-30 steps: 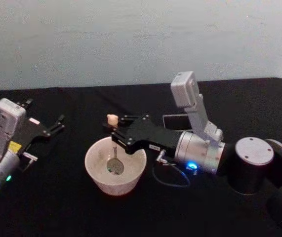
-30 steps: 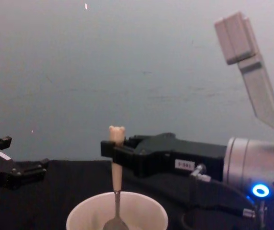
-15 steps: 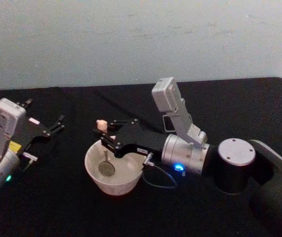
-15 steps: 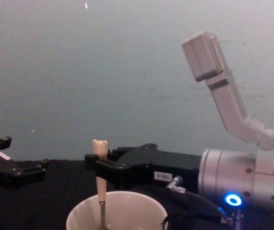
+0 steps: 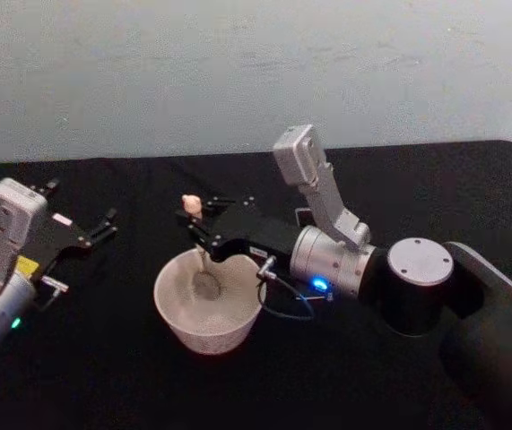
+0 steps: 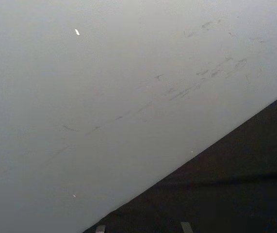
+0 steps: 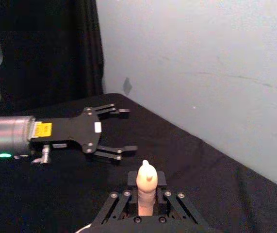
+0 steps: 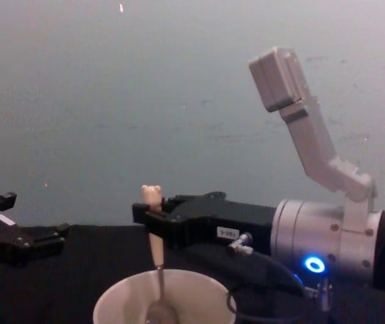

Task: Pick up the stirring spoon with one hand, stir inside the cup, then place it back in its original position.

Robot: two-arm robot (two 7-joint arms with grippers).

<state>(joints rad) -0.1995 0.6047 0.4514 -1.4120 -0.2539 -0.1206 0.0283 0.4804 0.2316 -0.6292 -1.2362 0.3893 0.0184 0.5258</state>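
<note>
The cream-white cup point(image 5: 207, 303) stands on the black table in front of me; its rim also shows low in the chest view point(image 8: 165, 298). The stirring spoon point(image 5: 200, 242) stands nearly upright in it, beige bear-head handle point(image 8: 153, 216) up and metal bowl down inside the cup. My right gripper point(image 5: 195, 222) is shut on the handle just under the bear head, above the cup's far rim; the handle point(image 7: 146, 187) shows pinched between the fingers in the right wrist view. My left gripper point(image 5: 103, 224) rests open at the table's left, apart from the cup.
A black cloth covers the table point(image 5: 103, 376), with a pale wall behind. A loose cable point(image 5: 287, 309) loops from the right wrist beside the cup. The right arm's base point(image 5: 417, 282) sits to the right of the cup. The left gripper point(image 7: 111, 131) appears beyond the spoon in the right wrist view.
The right gripper has carried the spoon back and slightly right inside the cup, after swinging it left half a second earlier. The left arm has stayed still.
</note>
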